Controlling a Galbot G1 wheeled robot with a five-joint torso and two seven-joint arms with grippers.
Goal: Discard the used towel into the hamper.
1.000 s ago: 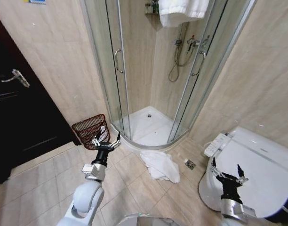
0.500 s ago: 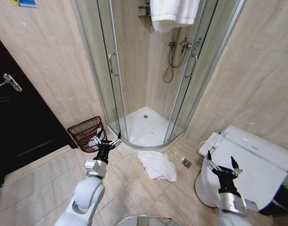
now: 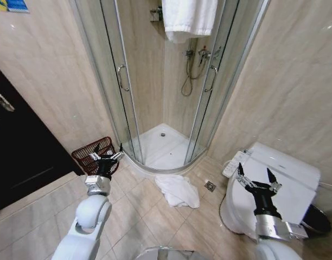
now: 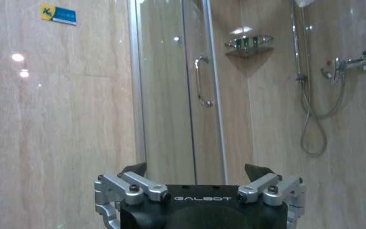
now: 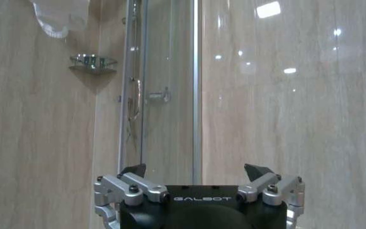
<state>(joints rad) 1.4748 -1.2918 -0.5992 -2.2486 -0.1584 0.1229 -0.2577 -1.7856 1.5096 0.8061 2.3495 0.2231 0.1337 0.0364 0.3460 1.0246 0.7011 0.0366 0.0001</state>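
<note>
On floor: towel [image 3: 178, 190] | between both grippers' spread jaws, untouched

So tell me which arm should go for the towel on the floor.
Either could, but the left looks slightly better: the towel lies between both open grippers, and the left gripper is already beside the hamper, while the right gripper hovers over the toilet.

Bare floor tiles [image 3: 149, 208] lie open around the crumpled towel [image 3: 178, 190], between the two raised arms. The toilet [image 3: 274, 187] crowds the right side, the shower's curved glass [image 3: 122, 92] and raised sill stand just behind, and the hamper [image 3: 93, 154] is wedged against the wall beside the dark door [image 3: 19, 157].
</note>
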